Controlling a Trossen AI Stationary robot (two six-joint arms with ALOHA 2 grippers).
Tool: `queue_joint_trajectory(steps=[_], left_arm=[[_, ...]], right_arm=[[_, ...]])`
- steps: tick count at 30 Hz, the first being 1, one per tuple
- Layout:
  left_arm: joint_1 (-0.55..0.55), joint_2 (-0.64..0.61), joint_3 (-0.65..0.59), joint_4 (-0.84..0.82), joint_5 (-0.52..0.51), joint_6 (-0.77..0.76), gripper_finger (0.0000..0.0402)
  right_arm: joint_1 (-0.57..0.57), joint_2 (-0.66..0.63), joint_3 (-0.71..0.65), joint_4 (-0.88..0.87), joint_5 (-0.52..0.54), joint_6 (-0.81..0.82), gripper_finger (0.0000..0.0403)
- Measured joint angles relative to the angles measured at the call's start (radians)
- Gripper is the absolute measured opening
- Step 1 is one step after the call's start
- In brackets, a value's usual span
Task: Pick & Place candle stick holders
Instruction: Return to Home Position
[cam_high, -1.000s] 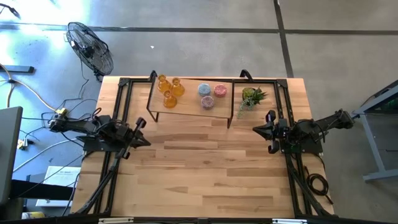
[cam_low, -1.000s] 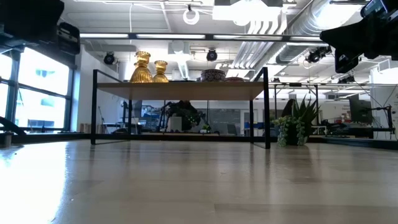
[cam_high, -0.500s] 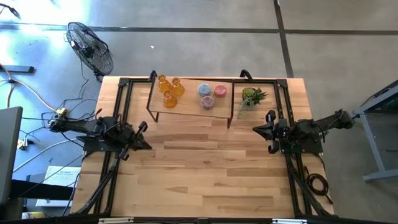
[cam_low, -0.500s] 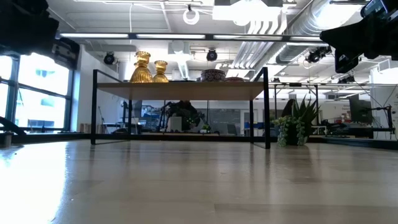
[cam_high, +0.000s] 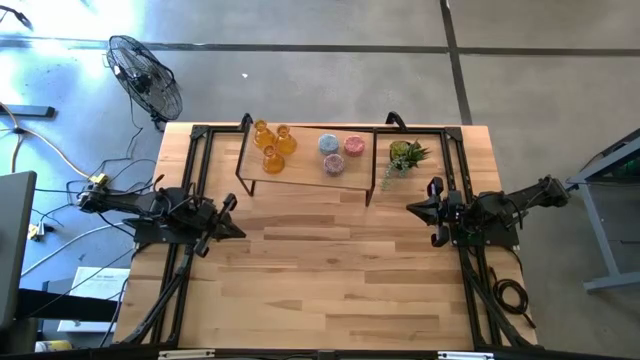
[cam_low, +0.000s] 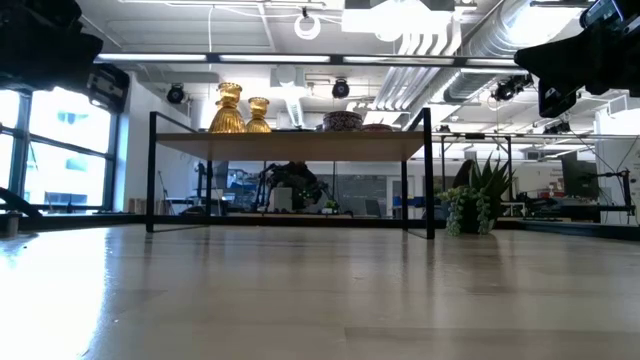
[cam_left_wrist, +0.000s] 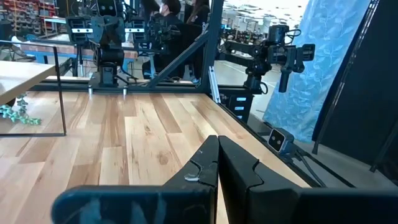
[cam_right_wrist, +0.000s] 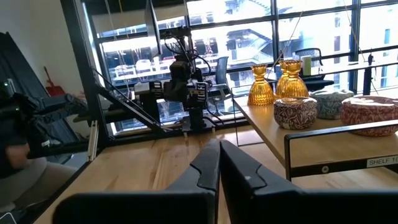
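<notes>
Left gripper (cam_high: 230, 217) over the table (cam_high: 330, 280) at nine o'clock, fingers (cam_left_wrist: 208, 163) pressed flat together in the left wrist view, gripping nothing, nose turned toward three o'clock. Right gripper (cam_high: 418, 209) opposite at three o'clock, likewise closed tight and empty, nose toward nine o'clock. Both well apart from the shelf (cam_high: 305, 168), a low black-framed wooden stand at twelve o'clock on the table. On the shelf's nine o'clock half, three amber holders: two (cam_high: 262, 133) (cam_high: 284, 139) side by side toward the back, a third (cam_high: 272, 159) nearer the six o'clock edge. All three upright, long axis vertical, mouths up; bottle-like, bulbous at the foot, pinched at the waist, flared at the lip, golden and glassy in the low view. On the three o'clock half, three squat round ones, broader than tall, sitting flat with tops up: blue-grey holder (cam_high: 329, 144) and pink holder (cam_high: 354, 145) in a row at the back, mauve holder (cam_high: 334, 163) just at six o'clock of the blue-grey one. Speckled pattern on their sides in the right wrist view. None touching a neighbour as far as seen from above. Potted plant (cam_high: 405, 155) on the table just off the shelf's three o'clock end. Floor fan (cam_high: 145, 78) beyond the table at eleven o'clock.
</notes>
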Motion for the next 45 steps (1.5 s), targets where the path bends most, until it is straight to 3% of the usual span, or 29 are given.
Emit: queue_joint_trajectory(steps=[45], left_arm=[[0.000,0.000,-0.001,0.000,-0.003,0.000,0.0001]], right_arm=[[0.000,0.000,0.000,0.000,0.000,0.000,0.0006]])
